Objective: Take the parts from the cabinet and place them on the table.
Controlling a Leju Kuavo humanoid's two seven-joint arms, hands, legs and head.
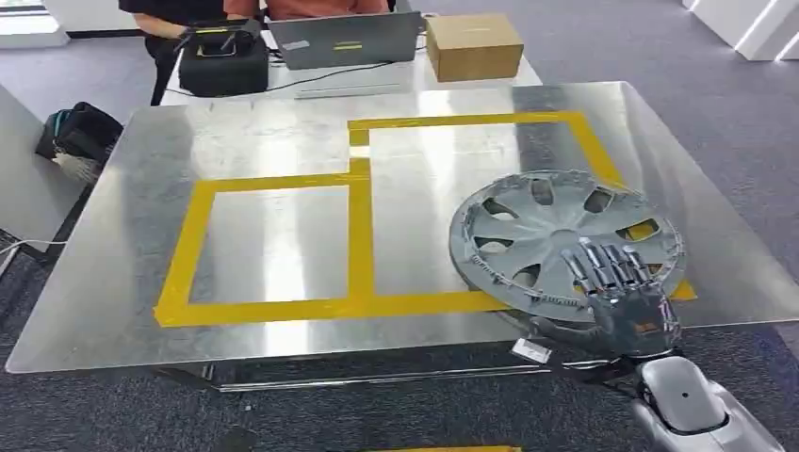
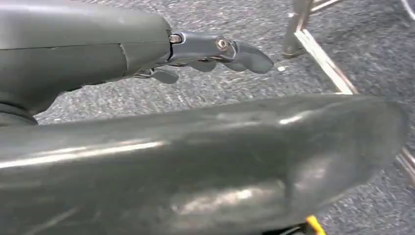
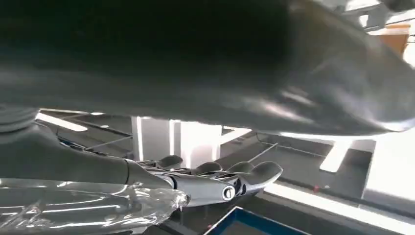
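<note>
A grey wheel hubcap [image 1: 551,231] lies on the right part of the shiny metal table [image 1: 283,141], over the yellow tape outline [image 1: 358,235]. Its near rim lies just inside the table's front edge. My right hand [image 1: 617,282] is open at that near rim, with the fingers [image 1: 603,264] spread on top of the cap's face; the thumb is stretched out to the left. In the right wrist view the right hand's fingers [image 3: 220,181] stretch out side by side. My left hand [image 2: 215,49] hangs over grey carpet, fingers loosely extended and holding nothing.
Behind the metal table stands a white desk with a laptop [image 1: 344,40], a black case [image 1: 223,58] and a cardboard box [image 1: 474,45]; a person sits there. A dark bag [image 1: 80,132] lies on the floor at the left. A metal frame [image 2: 318,54] stands near my left hand.
</note>
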